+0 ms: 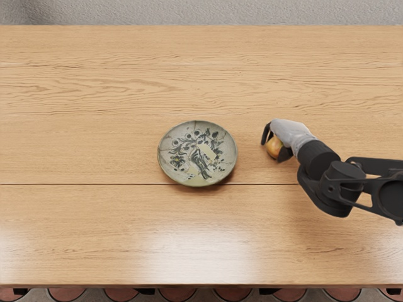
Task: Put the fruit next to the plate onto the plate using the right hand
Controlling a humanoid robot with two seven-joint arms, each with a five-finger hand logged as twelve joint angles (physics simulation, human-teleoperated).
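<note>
A round plate [197, 153] with a dark bird-and-branch pattern lies at the table's middle. To its right, a small orange-yellow fruit [274, 148] sits at table level, a short gap from the plate's rim. My right hand [278, 142] comes in from the right edge and covers the fruit from above, its dark fingers curled around it on both sides. Only part of the fruit shows under the grey palm. I cannot tell whether the fruit still touches the table. The left arm does not show.
The wooden table [94, 220] stretches wide on all sides of the plate. My right forearm [343, 182] lies low over the table at the right edge. A grey floor strip runs past the far edge.
</note>
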